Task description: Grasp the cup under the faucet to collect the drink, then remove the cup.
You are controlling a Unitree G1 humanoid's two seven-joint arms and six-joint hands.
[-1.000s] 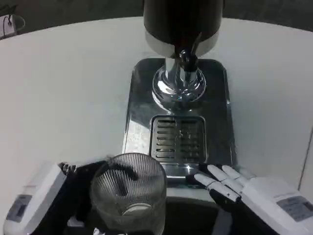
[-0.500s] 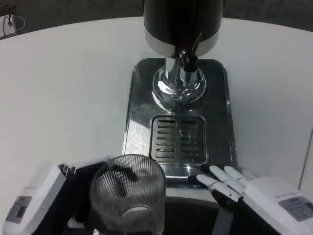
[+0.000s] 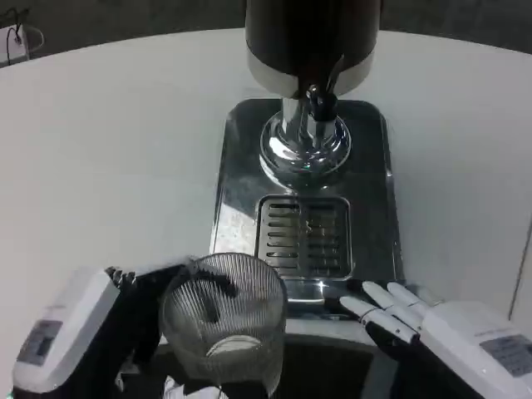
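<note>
The white bench [image 3: 108, 150] spans the frame. At upper centre stands the dark drink dispenser [image 3: 312, 37], its chrome faucet [image 3: 320, 100] above a shiny steel base with a slotted drip grate [image 3: 303, 235]. At lower left, the left robot hand [image 3: 100, 324] grasps the ribbed clear glass cup [image 3: 224, 320], just short of the grate. At lower right, the right robot hand [image 3: 432, 328] lies released, fingers spread by the base's front edge.

You have a white worktop [image 3: 108, 150] with a rounded far edge. A chrome drink dispenser base [image 3: 233, 191] sits directly on it near the middle, its slotted drip grate [image 3: 304, 237] set into the tray's near half. At the far left corner lies a small, blurred object [image 3: 17, 40].
</note>
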